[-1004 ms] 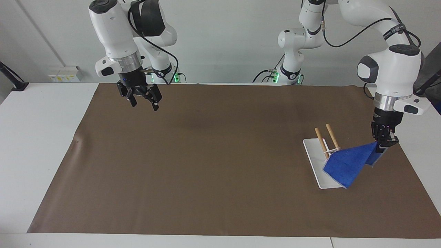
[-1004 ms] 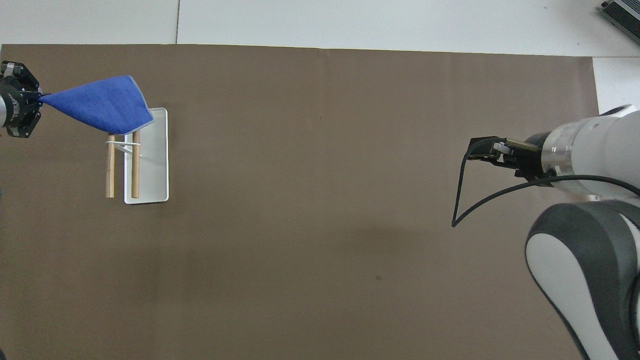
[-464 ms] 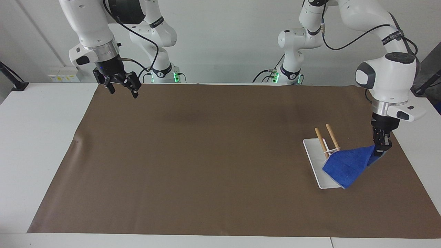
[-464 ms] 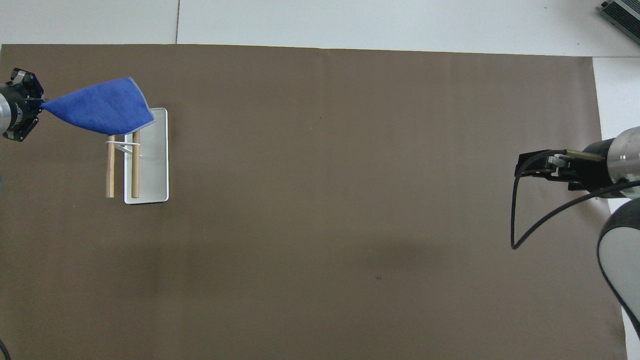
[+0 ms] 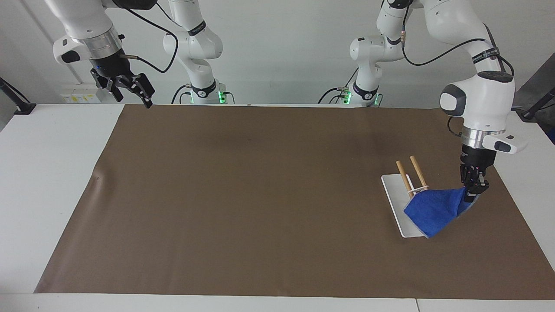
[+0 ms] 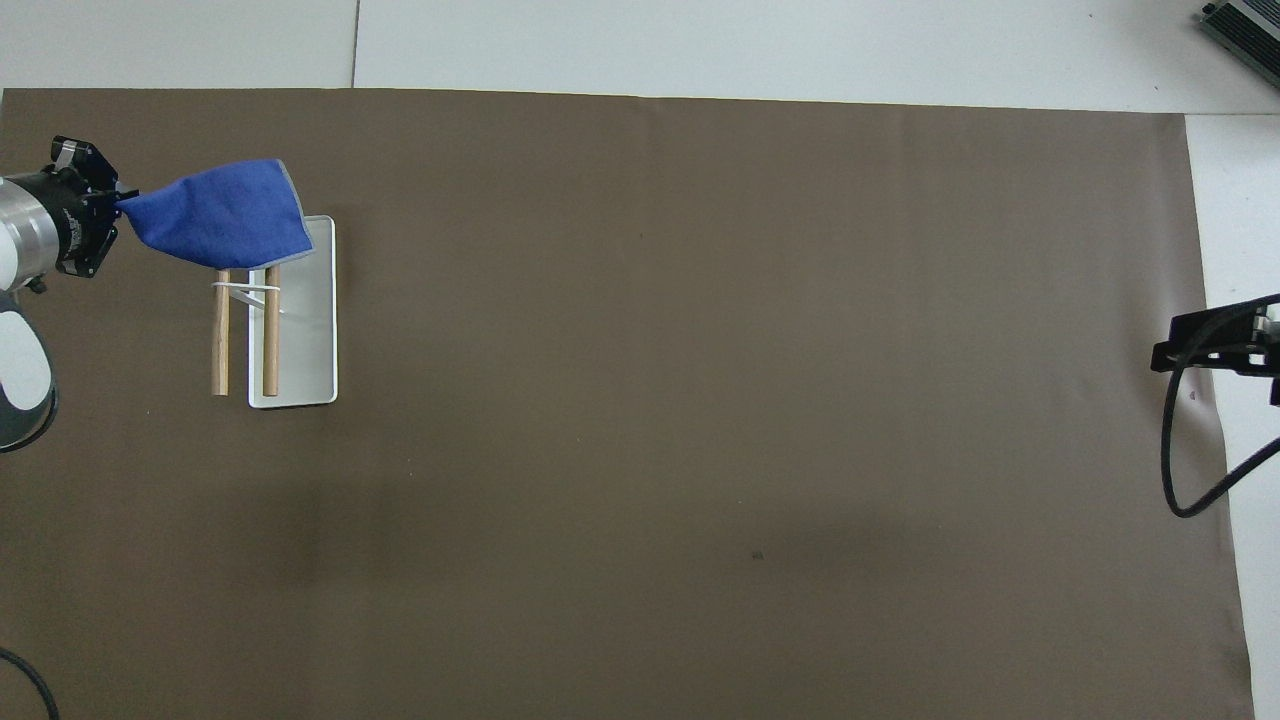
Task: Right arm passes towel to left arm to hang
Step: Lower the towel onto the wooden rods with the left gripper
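Facing view, lower right: blue towel [image 5: 433, 209] pinched in left gripper [image 5: 471, 192], half-draped over rack [image 5: 412, 175]; right gripper [image 5: 130, 92] spread empty, upper left.

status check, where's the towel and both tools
Left tool shut on small bright-blue cloth towel, draped over wooden two-bar rack. Right tool open, waiting over table edge. Nothing in the way.
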You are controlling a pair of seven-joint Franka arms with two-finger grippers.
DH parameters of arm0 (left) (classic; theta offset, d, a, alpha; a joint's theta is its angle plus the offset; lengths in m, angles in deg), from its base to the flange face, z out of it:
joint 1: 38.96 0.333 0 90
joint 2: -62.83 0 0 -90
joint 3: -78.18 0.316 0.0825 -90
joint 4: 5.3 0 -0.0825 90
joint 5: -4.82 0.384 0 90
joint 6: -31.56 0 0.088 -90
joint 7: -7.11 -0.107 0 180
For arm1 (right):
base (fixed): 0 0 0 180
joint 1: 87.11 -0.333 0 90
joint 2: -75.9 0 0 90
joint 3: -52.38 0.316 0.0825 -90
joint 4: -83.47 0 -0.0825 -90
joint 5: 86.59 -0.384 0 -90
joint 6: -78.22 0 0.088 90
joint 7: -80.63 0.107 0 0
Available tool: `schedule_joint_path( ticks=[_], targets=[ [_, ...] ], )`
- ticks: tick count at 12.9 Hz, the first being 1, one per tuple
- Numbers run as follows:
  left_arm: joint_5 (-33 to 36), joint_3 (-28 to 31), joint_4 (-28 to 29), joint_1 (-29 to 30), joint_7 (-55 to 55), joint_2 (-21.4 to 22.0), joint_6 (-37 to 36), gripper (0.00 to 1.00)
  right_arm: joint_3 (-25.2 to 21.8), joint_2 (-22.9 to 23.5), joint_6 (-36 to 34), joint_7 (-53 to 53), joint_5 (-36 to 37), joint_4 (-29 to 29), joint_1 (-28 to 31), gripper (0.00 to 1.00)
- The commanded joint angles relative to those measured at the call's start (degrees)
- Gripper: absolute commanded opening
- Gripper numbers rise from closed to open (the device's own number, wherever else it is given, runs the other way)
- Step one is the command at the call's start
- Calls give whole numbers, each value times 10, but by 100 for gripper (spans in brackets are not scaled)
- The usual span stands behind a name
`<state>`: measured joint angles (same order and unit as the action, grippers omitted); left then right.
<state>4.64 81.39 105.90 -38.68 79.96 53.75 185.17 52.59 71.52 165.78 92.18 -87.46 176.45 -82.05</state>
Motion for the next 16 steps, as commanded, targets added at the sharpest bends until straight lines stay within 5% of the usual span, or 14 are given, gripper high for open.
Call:
schedule_joint_path(
  ticks=[1, 13, 14, 16],
  targets=[
    [-27, -5, -17, -5, 40, -13, 14, 0, 7, 21, -9, -22, 14, -23, 3, 100],
    [-26, -1, 24, -4, -54, -12, 4, 1, -52, 19, 2, -68, 23, -11, -55, 100],
    [-26, -1, 23, -3, -54, -12, 4, 21, -52, 17, -2, -69, 23, -8, -55, 100],
    [-26, 1, 17, 0, -59, -15, 4, 80, -52, 9, -5, -66, 23, 3, -59, 100]
  ],
)
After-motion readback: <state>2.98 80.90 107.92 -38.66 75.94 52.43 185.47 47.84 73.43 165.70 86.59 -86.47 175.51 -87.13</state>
